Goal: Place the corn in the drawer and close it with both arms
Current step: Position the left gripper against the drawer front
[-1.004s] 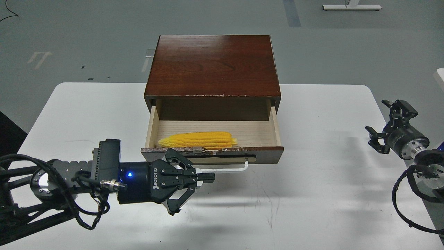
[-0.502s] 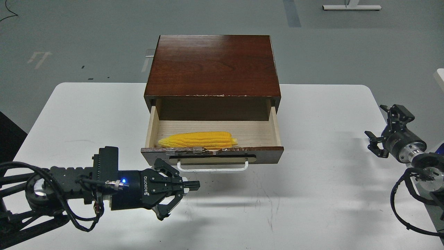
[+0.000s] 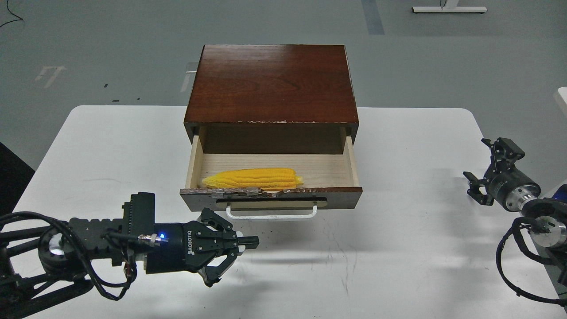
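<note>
The yellow corn [image 3: 252, 178] lies lengthwise in the open drawer [image 3: 339, 168], against the inside of its dark brown front, with the pointed end to the left. The white bar handle [image 3: 271, 216] is free. My left gripper [image 3: 250, 242] hovers over the table just below and left of the handle, pointing right, shut and empty. My right gripper [image 3: 476, 158] is open and empty at the table's right edge, well away from the drawer.
The drawer belongs to a dark wood cabinet [image 3: 272, 84] standing at the back middle of the white table [image 3: 398, 248]. Loose black cables hang from both arms. Grey floor lies beyond the table.
My left gripper has drawn back from the handle, down and to the left, and now sits lower over the table. My right gripper has shifted slightly down and left. Corn and drawer have not moved.
</note>
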{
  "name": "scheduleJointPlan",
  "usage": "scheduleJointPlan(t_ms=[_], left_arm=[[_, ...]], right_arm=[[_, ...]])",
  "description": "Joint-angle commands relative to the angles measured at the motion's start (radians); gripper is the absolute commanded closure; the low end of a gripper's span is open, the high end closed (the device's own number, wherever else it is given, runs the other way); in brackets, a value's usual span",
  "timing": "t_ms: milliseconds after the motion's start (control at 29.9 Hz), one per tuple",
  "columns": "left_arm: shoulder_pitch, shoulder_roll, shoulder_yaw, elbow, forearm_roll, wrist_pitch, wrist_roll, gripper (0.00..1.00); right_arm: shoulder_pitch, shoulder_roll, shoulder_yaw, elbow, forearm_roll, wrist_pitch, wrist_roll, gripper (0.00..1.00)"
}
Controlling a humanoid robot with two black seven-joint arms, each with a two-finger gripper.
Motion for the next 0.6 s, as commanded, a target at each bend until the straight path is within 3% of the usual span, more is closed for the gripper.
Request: scheduleJointPlan(t_ms=[0, 569], left_arm=[[0.005, -0.023, -0.009, 0.03, 0.0, 0.001, 0.0, 1.0], [0.002, -0.06, -0.018, 0.092, 0.0, 0.001, 0.0, 1.0]], right_arm=[[0.0, 0.003, -0.004, -0.011, 0.0, 0.0, 0.0, 0.0], [0.0, 0.006, -0.007, -0.019, 0.0, 0.0, 0.0, 0.0]])
